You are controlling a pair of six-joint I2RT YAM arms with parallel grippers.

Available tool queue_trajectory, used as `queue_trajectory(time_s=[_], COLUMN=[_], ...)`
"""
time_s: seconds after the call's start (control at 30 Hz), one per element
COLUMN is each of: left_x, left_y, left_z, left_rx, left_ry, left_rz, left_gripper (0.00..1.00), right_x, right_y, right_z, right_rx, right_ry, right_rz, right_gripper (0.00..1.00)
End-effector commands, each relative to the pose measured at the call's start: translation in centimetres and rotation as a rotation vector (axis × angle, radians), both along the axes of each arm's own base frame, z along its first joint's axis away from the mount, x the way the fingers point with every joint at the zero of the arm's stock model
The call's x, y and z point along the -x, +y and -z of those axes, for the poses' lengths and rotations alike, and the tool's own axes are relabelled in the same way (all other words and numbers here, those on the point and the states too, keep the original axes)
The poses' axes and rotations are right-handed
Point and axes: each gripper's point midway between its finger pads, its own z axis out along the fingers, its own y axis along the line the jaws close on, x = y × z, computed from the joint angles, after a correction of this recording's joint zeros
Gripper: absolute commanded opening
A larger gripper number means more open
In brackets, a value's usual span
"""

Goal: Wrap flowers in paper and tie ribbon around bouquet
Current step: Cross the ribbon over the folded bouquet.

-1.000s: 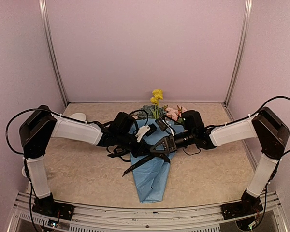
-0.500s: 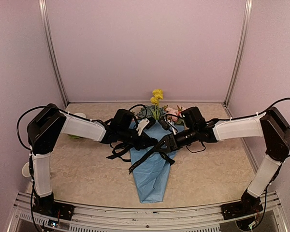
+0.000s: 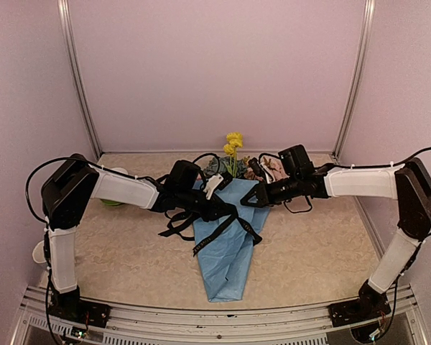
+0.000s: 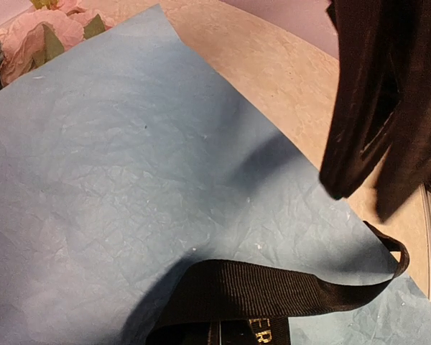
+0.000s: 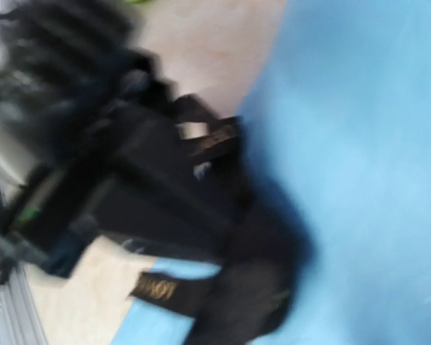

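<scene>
The right wrist view is smeared by blur: only the light-blue paper (image 5: 359, 144) and a black strip with pale lettering (image 5: 154, 290) can be made out. From above, the right gripper (image 3: 250, 199) is too small and dark to tell whether its jaws are open or closed. In the left wrist view the fingers are cut off by the bottom edge, and dark glossy strips (image 4: 373, 108) at 2 o'clock hide part of the table.

The left gripper (image 3: 217, 210) is clamped shut on the ribbon (image 3: 216, 231), whose strands fan out from it across the paper toward 7 and 5 o'clock, with loops spilling onto the table at 9 o'clock of the cone. The right gripper hangs just beside the ribbon, at its 2 o'clock, above the upper edge of the paper (image 3: 226, 266).

The bouquet lies flat at the table's centre, with its tip at 6 o'clock and the flowers (image 3: 233, 141) at 12 o'clock. The pink roses (image 3: 274, 169) are half hidden behind the right wrist.

The table (image 3: 129, 259) is mottled beige. Pale lilac walls with metal corner rails enclose it. A green saucer (image 3: 111, 202) peeks out behind the left arm.
</scene>
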Motion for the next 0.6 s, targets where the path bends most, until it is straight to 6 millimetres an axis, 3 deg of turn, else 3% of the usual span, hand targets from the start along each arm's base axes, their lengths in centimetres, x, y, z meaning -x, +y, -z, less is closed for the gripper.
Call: queue_trajectory(time_s=[0.0,0.23,0.37,0.57], left_x=[-0.5,-0.5,-0.5,-0.6], left_y=[-0.3,-0.4,-0.4,-0.3], left_z=[-0.2,-0.2,-0.1,-0.1], left_rx=[0.015,0.015,0.017,0.019], left_ry=[-0.001,0.006,0.009,0.015], left_rz=[0.001,0.009,0.010,0.010], left_gripper=[0.04,0.04,0.04,0.04], right_x=[-2.2,-1.6,-0.7,-0.5], right_y=[-1.1,-0.2,1.5,2.4], right_z=[4.0,6.9,6.2,6.7], right_rx=[0.131,0.147,0.064,0.021], right_ry=[0.051,0.092,0.072,0.087], right_rz=[0.114,0.061,-0.026,-0.059], right_gripper=[0.07,0.01,0.08,0.16])
